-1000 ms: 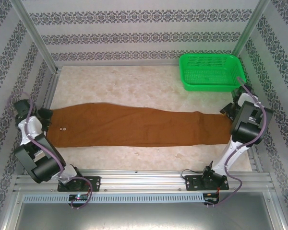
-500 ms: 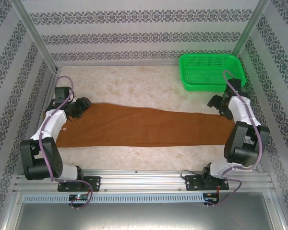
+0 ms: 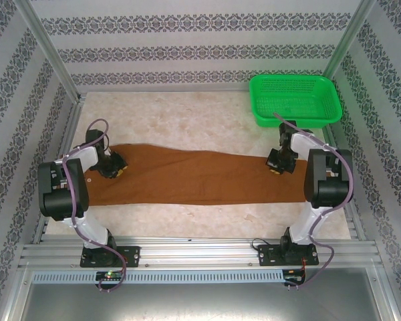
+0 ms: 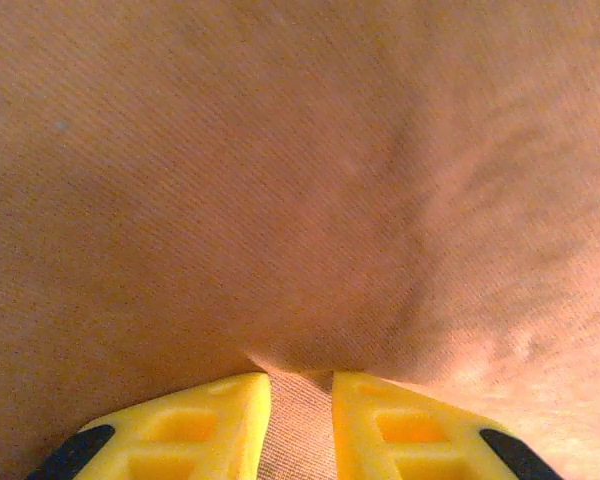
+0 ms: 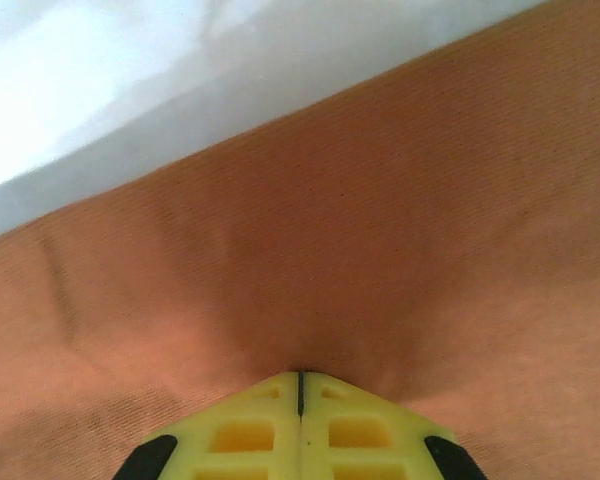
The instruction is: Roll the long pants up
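The long pants [image 3: 200,177] lie flat across the table, rust-brown, waist end at the left and leg ends at the right. My left gripper [image 3: 112,167] is down on the waist end near its far edge. In the left wrist view its yellow fingers [image 4: 220,420] stand a little apart with a ridge of the cloth [image 4: 300,180] filling the gap. My right gripper [image 3: 278,164] sits on the far edge of the leg part. In the right wrist view this gripper [image 5: 300,375] has its jaws fully together, tips pressed into the cloth [image 5: 380,220], which dimples around them.
A green plastic basket [image 3: 294,100] stands at the back right, just beyond the right gripper. Metal frame posts and patterned walls enclose the table [image 3: 174,114]. Bare pale tabletop [image 5: 80,80] lies beyond the pants' far edge.
Both arms swung in from the table's outer ends onto the pants. Both grippers closed as they came down, the left at the waist, the right on the leg.
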Robot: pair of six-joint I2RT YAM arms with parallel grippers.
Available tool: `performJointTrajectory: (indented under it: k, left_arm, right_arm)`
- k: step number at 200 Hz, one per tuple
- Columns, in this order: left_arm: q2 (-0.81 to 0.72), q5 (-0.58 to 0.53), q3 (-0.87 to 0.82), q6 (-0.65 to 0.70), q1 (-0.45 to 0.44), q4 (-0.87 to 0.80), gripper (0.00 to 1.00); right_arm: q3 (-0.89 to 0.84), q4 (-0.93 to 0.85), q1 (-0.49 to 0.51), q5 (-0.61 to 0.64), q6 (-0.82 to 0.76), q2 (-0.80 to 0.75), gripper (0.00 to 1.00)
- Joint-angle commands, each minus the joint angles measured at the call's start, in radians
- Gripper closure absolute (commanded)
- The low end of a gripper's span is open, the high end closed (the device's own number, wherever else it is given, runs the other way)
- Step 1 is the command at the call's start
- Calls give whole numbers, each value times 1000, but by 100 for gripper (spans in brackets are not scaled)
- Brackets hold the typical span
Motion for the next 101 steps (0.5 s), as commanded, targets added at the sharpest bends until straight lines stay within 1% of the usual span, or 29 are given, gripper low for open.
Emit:
performJointTrajectory:
  k: [1,30,41,56,67,85,97,101]
  left_arm:
    - [78,-61,-38,-47,86,-21,74]
    - [64,-76,-77,-44,183,-15,74]
    - [50,-63,-85,-45,225,-15,75]
    - [35,-65,-89,-53,259,-15,75]
    - [35,-49,-75,-52,264,-29,74]
    - [23,-2,-53,-45,250,-10,73]
    - [-5,24,-34,-28,215,7,67]
    - [-19,26,-29,-23,200,16,64]
  right_arm:
    - [50,-101,-35,191,29,45,100]
    - [56,-114,-129,269,38,66,100]
    - [63,-112,-174,278,30,68,100]
    - [89,-131,-229,296,29,80,100]
    - [107,-137,-256,280,26,87,100]
    - [121,-118,-271,280,32,79,100]
    - [99,-75,-276,251,47,31,100]
    - [82,-50,-278,238,47,5,96]
